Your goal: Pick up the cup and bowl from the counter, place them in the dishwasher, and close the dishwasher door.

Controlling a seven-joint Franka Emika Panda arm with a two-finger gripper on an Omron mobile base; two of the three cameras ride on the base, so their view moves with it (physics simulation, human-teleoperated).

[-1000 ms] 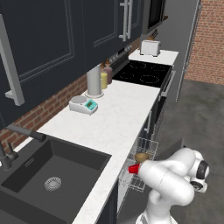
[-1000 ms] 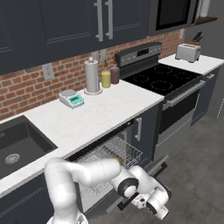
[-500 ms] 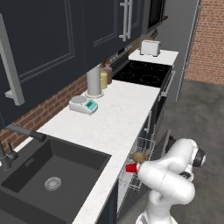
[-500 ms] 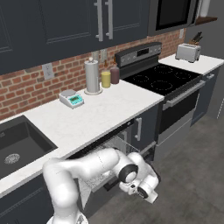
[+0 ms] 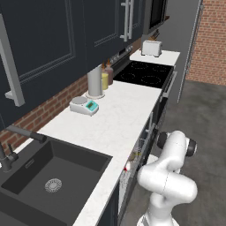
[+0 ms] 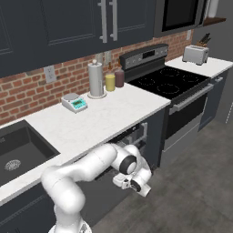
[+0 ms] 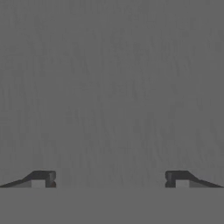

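Note:
The dishwasher (image 6: pixel 134 135) under the white counter (image 5: pixel 121 117) stands nearly shut, and its pale wire rack (image 5: pixel 140 149) is pushed in. A bit of the red cup (image 5: pixel 128 167) shows at the rack's near edge, close beside my arm. A small tan patch above it is too small to name, so I cannot make out the bowl. My gripper (image 6: pixel 135 184) hangs low in front of the dishwasher. In the hand view the gripper (image 7: pixel 110 180) is open, its fingertips (image 7: pixel 43 178) far apart over a plain grey surface, with nothing between them. The arm hides only part of the dishwasher door.
On the counter stand a white-teal scale (image 5: pixel 84 106), a tall grey cylinder (image 5: pixel 94 82) and a yellow bottle (image 5: pixel 105 80). The dark sink (image 5: pixel 48 176) lies left, the black stovetop (image 5: pixel 143 73) and toaster (image 5: pixel 152 47) right. Grey floor (image 6: pixel 195 182) spreads before the cabinets.
The jaws have sprung wide open. The hand has risen and moved in closer to the dishwasher front, and the arm's elbow has swung. The red cup has moved in under the counter with the rack and is now mostly hidden.

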